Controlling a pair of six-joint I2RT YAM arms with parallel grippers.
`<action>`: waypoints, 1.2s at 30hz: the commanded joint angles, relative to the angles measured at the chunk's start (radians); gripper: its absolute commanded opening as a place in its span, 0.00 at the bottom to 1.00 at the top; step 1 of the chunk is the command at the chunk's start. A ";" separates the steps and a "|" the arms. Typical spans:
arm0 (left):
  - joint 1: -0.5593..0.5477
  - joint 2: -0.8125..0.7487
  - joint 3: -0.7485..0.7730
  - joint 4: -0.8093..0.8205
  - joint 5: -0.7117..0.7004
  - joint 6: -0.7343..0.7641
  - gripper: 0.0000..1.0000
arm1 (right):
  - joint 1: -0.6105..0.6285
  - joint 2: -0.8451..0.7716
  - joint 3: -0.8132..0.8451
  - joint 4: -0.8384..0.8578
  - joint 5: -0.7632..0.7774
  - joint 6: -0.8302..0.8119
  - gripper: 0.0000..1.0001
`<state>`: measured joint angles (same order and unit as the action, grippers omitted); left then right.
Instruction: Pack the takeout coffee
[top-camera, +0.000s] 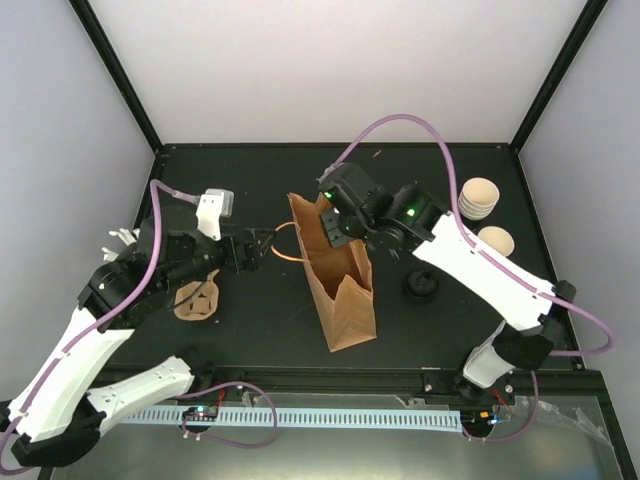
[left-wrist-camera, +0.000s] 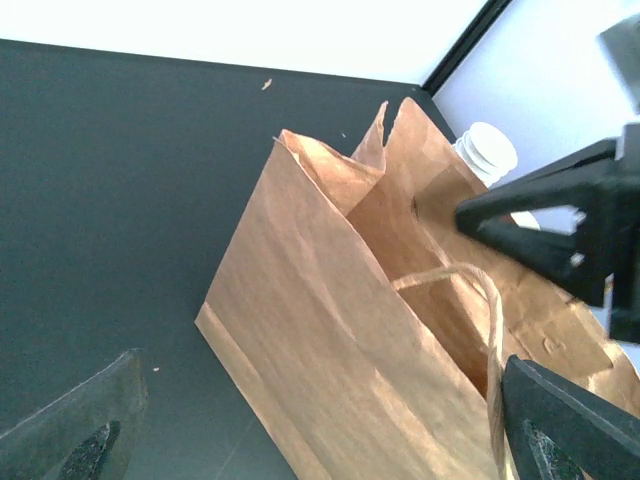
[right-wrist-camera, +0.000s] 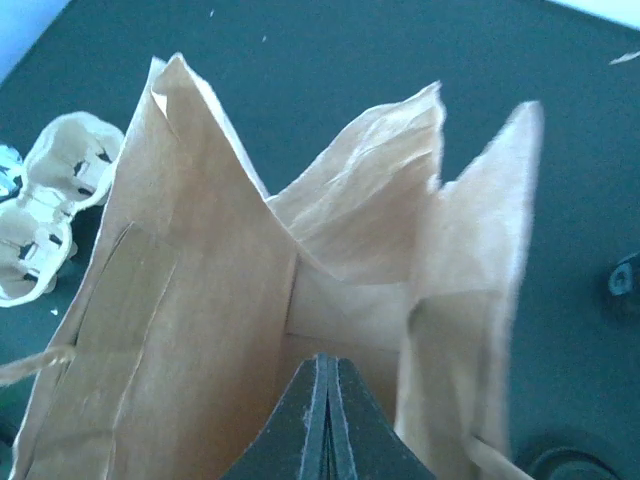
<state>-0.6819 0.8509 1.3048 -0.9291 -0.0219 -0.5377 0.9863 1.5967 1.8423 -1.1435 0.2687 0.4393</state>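
Hovering pinched shut and empty over the open brown paper bag (top-camera: 340, 290), the right claw (right-wrist-camera: 326, 362) seems mid bag-prep, the left claw (top-camera: 262, 243) gaping wide; next, fetching the cream paper cup (top-camera: 495, 240) to its right.

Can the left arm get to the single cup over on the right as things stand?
Probably not. The cup sits right of the paper bag, with the right arm stretched across between. The left fingers are open on the bag's left side.
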 joint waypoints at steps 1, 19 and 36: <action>0.004 -0.055 -0.028 -0.005 0.051 -0.015 0.99 | 0.003 -0.089 0.007 -0.020 0.068 -0.024 0.02; 0.005 -0.229 -0.188 0.022 0.268 -0.119 0.99 | 0.002 -0.381 -0.210 0.106 -0.036 0.003 0.09; -0.005 -0.246 -0.286 0.164 0.457 -0.212 0.99 | 0.002 -0.452 -0.185 0.090 0.023 0.010 0.28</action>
<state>-0.6823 0.6231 1.0290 -0.8539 0.3733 -0.7040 0.9863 1.1866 1.6733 -1.0527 0.2424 0.4458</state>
